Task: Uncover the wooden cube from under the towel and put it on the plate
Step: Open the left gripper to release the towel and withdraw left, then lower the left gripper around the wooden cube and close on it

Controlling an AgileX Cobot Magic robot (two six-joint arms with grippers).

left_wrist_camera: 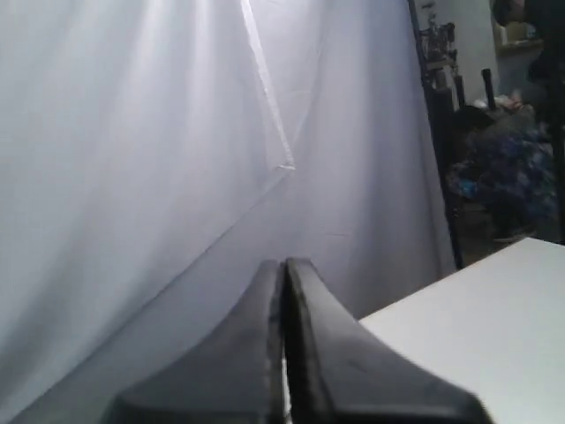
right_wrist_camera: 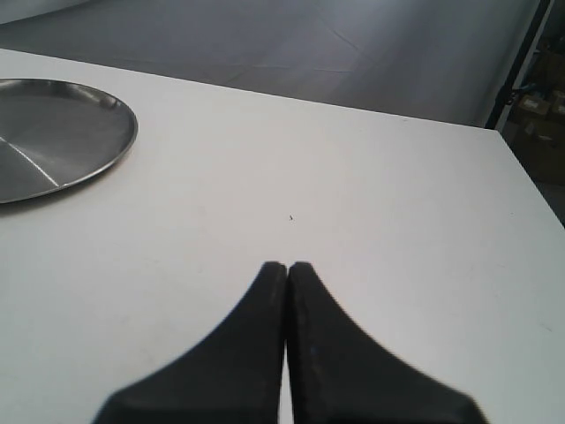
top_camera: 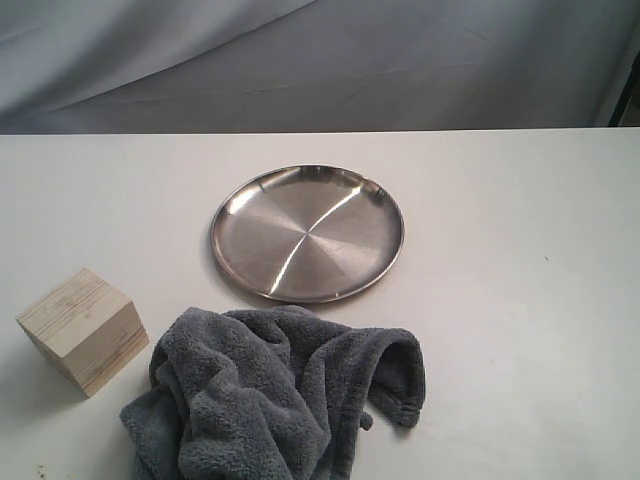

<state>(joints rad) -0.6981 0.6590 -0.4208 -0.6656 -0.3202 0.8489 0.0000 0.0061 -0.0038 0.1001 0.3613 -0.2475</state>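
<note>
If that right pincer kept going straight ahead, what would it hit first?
Probably bare table, though depth is unclear. The shut right pincer points past the plate, which lies off to one side; beyond is only grey backdrop cloth.

Lab test bench: white table [top_camera: 520,300], draped grey backdrop [top_camera: 400,60], clutter [left_wrist_camera: 512,168] behind.

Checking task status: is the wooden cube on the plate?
No, the wooden cube sits on the table beside the towel, apart from the bare plate.

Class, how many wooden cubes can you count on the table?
1. The pale, light-tan wooden cube stands on the white table, left of the dark grey fluffy towel, whose folds might hide another.
</note>
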